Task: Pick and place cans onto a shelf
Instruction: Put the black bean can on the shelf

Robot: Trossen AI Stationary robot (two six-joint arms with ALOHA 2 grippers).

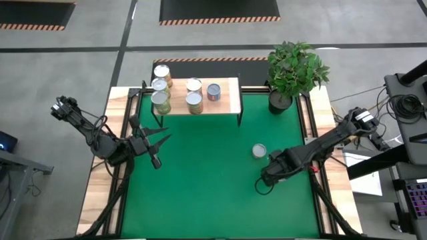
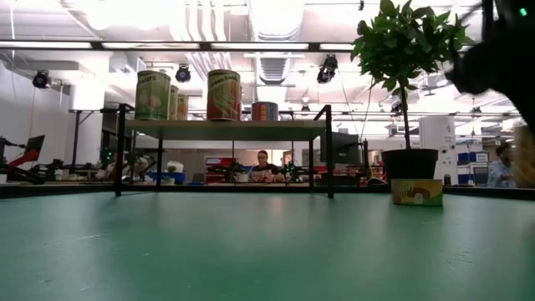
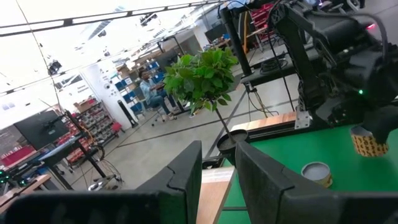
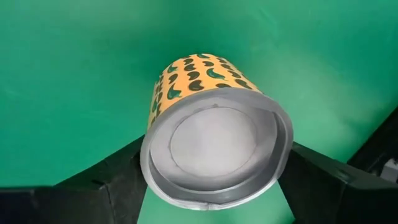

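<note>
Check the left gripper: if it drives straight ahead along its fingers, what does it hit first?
Probably nothing nearby. The left gripper points across the bare green mat toward the right side. Farther along that line, its wrist view shows a loose can and the potted plant; depth is unclear, so I can't say which lies on it.

Six cans [image 1: 161,72] stand upright on the pale-wood shelf [image 1: 227,100]. A short can [image 1: 259,151] sits on the green mat; an orange patterned can [image 4: 211,137] sits between the right pincer's [image 4: 214,174] fingers.

You are seeing six cans [image 1: 161,73] standing on the shelf [image 1: 227,102]. One can [image 1: 259,151] is sitting on the mat [image 1: 200,180], just beside the right gripper [image 1: 270,175].
</note>
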